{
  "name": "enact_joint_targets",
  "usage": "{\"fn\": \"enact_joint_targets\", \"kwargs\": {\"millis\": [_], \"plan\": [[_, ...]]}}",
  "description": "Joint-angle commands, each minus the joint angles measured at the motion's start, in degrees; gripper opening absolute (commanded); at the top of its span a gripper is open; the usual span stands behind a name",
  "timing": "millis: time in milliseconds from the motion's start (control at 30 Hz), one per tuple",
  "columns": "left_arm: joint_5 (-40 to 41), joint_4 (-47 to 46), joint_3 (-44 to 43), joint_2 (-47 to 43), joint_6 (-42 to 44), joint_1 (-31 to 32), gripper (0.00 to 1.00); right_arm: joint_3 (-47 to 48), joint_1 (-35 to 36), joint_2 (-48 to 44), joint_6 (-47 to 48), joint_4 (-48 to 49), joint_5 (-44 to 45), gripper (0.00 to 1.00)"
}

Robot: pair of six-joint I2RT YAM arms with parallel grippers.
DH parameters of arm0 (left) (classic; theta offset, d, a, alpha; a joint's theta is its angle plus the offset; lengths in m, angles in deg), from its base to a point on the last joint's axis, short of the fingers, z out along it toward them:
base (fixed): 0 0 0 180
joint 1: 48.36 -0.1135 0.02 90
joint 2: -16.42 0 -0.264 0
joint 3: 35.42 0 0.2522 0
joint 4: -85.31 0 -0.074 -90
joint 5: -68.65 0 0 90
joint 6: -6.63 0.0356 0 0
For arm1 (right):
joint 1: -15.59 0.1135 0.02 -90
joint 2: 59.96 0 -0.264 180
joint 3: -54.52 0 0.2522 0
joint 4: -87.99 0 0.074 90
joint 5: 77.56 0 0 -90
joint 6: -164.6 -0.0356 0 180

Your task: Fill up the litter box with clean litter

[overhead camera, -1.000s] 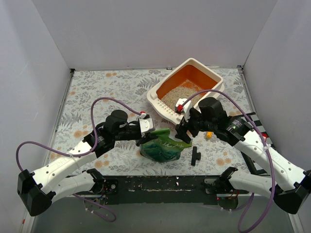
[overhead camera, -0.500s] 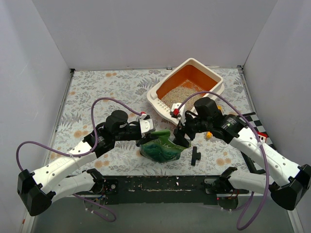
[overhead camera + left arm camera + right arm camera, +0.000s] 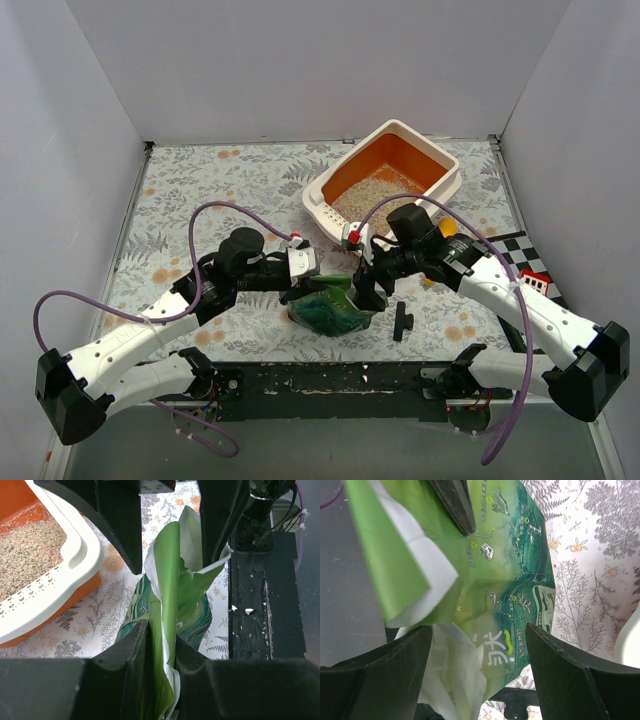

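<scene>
The litter box (image 3: 436,165), cream outside and orange inside, stands at the back right and holds a layer of beige clean litter (image 3: 368,195); it also shows in the left wrist view (image 3: 70,555). A green litter bag (image 3: 335,305) sits at the table's near middle. My left gripper (image 3: 305,284) is shut on the bag's upper left edge (image 3: 162,630). My right gripper (image 3: 368,290) is open, its jaws wide apart around the bag's right top corner (image 3: 490,630).
A black tool (image 3: 402,322) lies right of the bag. A small orange object (image 3: 430,279) lies under my right arm. A checkered board (image 3: 525,262) lies at the right edge. White walls enclose the floral tablecloth (image 3: 220,180).
My right gripper has moved left and down from beside the litter box to the bag's right top corner. The left gripper and bag have hardly moved.
</scene>
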Motion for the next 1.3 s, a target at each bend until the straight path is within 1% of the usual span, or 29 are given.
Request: {"fn": "enact_joint_targets", "kwargs": {"millis": [0, 100, 167, 200, 233, 267, 300, 467, 533, 600, 667, 733, 800, 933, 1000, 1100, 1167, 1200, 1267], "plan": [[1.1, 1.6, 1.5, -1.1, 0.8, -0.2, 0.17, -3.8, 0.3, 1.0, -3.0, 4.3, 1.4, 0.82], [1.0, 1.7, 1.6, -1.1, 0.7, -0.2, 0.17, -5.6, 0.4, 1.3, -4.5, 7.0, 3.8, 0.8], [1.1, 1.7, 1.6, -1.3, 0.7, -0.2, 0.17, -5.9, 0.4, 1.5, -5.1, 7.6, 5.9, 0.72], [1.1, 1.6, 1.6, -1.3, 0.7, -0.1, 0.17, -5.9, 0.4, 1.5, -5.0, 7.6, 6.6, 0.6], [1.3, 1.6, 1.6, -1.3, 0.8, -0.2, 0.17, -5.5, 0.4, 1.6, -5.1, 7.3, 7.3, 0.44], [1.3, 1.6, 1.8, -1.3, 0.8, -0.1, 0.18, -5.0, 0.5, 1.4, -5.5, 7.2, 9.9, 0.2], [1.4, 1.7, 1.7, -1.2, 0.8, -0.2, 0.18, -4.4, 0.5, 1.1, -6.2, 7.2, 13.0, 0.02], [1.0, 1.9, 1.5, -1.2, 0.9, -0.2, 0.17, -1.4, 0.5, -3.0, -9.1, 7.9, 25.3, 0.01], [0.9, 2.2, 1.1, -1.5, 1.4, -0.1, 0.17, 0.2, 0.5, -5.1, -11.3, 8.0, 31.8, 0.01], [0.8, 2.2, 0.5, -2.2, 2.3, -0.2, 0.17, 1.6, 0.5, -7.4, -13.7, 8.3, 40.5, 0.01], [0.9, 2.2, -0.1, -3.1, 3.1, -0.2, 0.2, 1.8, 0.5, -9.2, -16.0, 8.4, 47.7, 0.01], [1.0, 1.1, -0.4, -4.5, 3.5, -0.2, 0.22, 0.3, 0.4, -11.1, -17.7, 9.7, 52.5, 0.01], [0.9, 0.1, -0.1, -5.3, 3.8, -0.2, 0.24, -2.1, 0.5, -12.6, -20.3, 11.6, 52.3, 0.01], [0.0, -0.4, -0.2, -4.2, 2.9, -0.2, 0.24, -5.4, 0.5, -12.5, -23.2, 12.6, 46.2, 0.01], [-1.0, -0.4, -0.3, -2.8, 2.0, -0.1, 0.24, -6.3, 0.6, -12.7, -23.7, 13.3, 44.6, 0.01], [-1.3, -1.3, 0.1, -1.8, 0.3, -0.1, 0.24, -5.8, 0.6, -12.7, -23.2, 13.0, 42.9, 0.01], [-1.2, -3.5, 1.2, -1.9, -0.8, -0.2, 0.24, -4.5, 0.6, -11.6, -23.4, 11.3, 40.5, 0.01], [-1.2, -4.3, 1.9, -2.0, -1.1, -0.2, 0.24, -4.1, 0.6, -11.1, -23.6, 11.1, 38.3, 0.01], [-0.3, -7.1, 3.1, -2.1, -1.7, -0.1, 0.3, -3.8, 0.9, -10.6, -24.6, 11.5, 35.9, 0.01]]}}
